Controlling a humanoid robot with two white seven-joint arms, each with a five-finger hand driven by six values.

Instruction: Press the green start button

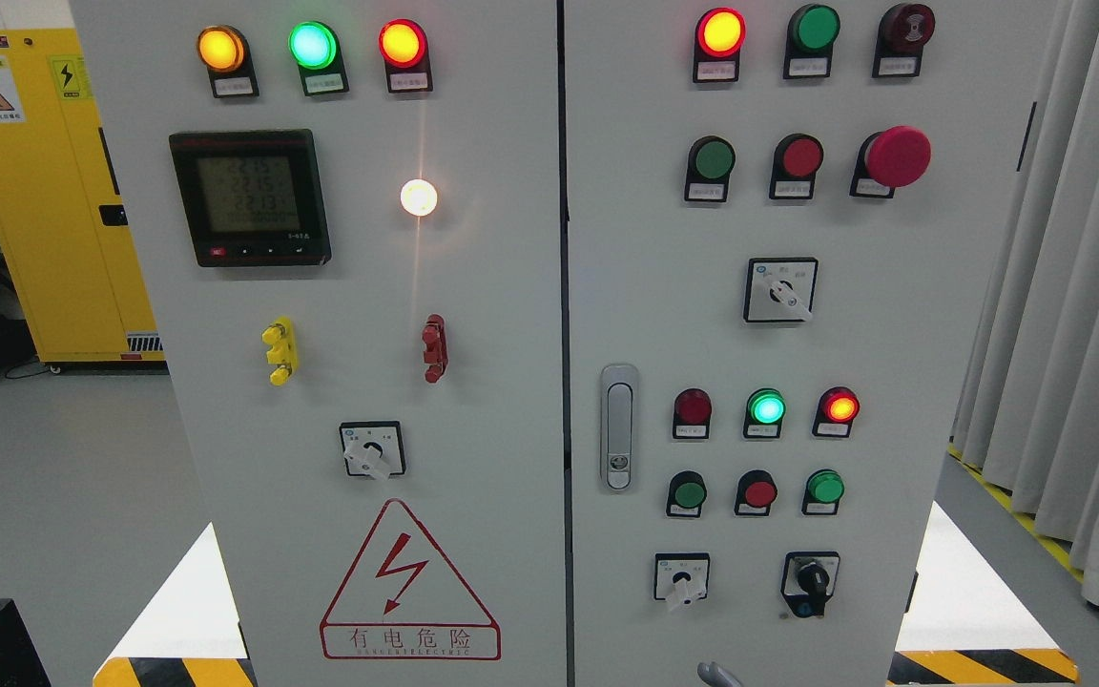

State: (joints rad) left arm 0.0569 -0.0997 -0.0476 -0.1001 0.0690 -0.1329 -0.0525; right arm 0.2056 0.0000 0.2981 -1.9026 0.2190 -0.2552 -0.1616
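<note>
Facing a tall grey control cabinet [511, 286] with two doors. On the right door [941, 334], low down, a row of three push-buttons: left green button [689, 493], red button [757, 492], right green button [825, 487]. Higher up, a third green button [710, 158]. Labels too small to read, so cannot tell which is start. All round, no long axis, facing straight out; press probably straight in. At the bottom edge, a grey tip [716, 676], perhaps a hand, well below the lower row and nearest its left green button. Open or closed, and which arm: cannot tell.
</note>
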